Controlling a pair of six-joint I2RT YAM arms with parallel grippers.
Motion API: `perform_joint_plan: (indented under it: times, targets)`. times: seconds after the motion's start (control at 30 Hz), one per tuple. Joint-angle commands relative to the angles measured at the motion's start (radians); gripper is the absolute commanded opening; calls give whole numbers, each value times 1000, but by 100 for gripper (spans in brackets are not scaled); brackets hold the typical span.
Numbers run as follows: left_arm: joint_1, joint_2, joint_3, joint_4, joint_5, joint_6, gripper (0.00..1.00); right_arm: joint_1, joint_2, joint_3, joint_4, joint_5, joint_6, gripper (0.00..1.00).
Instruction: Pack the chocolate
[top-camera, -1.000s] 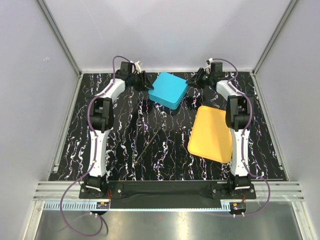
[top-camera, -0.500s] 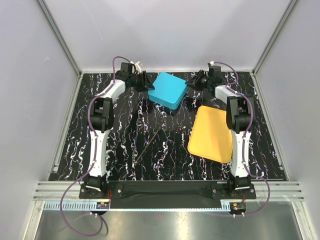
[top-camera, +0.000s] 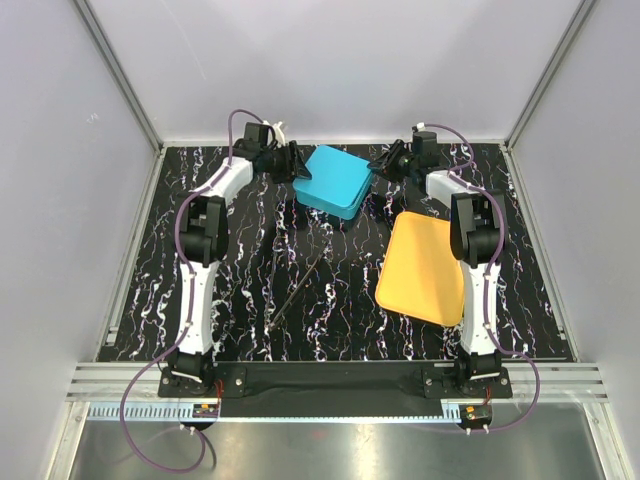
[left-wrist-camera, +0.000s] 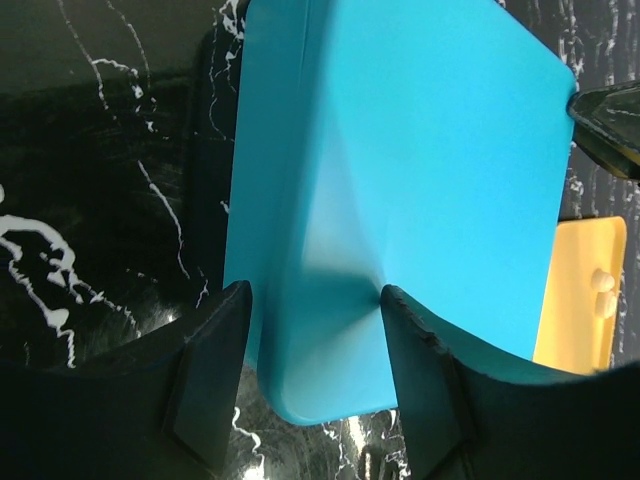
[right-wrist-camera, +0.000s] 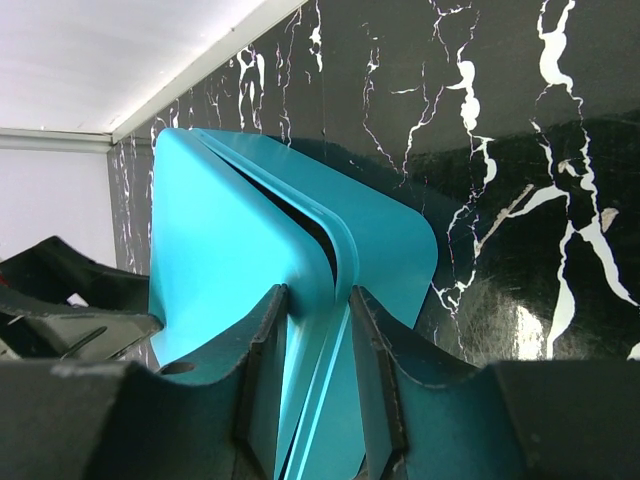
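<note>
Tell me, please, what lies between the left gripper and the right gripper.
The blue box lies there, clearest in the top view, with left gripper and right gripper at opposite sides.

Chocolate (left-wrist-camera: 603, 281): two small pale roundish lumps on yellow tray (left-wrist-camera: 572, 320)

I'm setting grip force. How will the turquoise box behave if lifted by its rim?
Probably light and flexible: the turquoise box shows thin walls where the right gripper has its jaws on the rim. Its two halves gape there, so they might separate.
</note>
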Motion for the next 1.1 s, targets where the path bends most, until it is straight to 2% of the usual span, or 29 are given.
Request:
perform_joint_plan:
  times: [0.0, 0.2, 0.33, 0.43, 0.5, 0.63, 0.77, 1.07]
  targets:
    - [-6, -110, 37, -49, -75, 67, 61, 34, -13, -21, -129, 46, -39, 37]
    - [-1, -183, 11, -102, -146, 102, 61, 27, -17, -10, -131, 54, -45, 37]
    - [-1, -260, -92, -97, -146, 107, 60, 22, -20, -6, -127, 51, -48, 37]
    - [-1, -300, -176, -93, -140, 105, 52, 21, -13, 4, -130, 44, -52, 38]
    - [-1, -317, -222, -102, -174, 101, 43, 21, -12, 10, -132, 38, -52, 38]
    - [-1, -323, -264, -113, -272, 96, 35, 19, -13, 13, -134, 35, -53, 38]
    - [4, -283, -227, -157, -411, 84, 29, 17, -12, 27, -144, 34, -61, 38]
    - [7, -167, -83, -169, -298, 56, 25, 13, -4, 33, -149, 32, -64, 39]
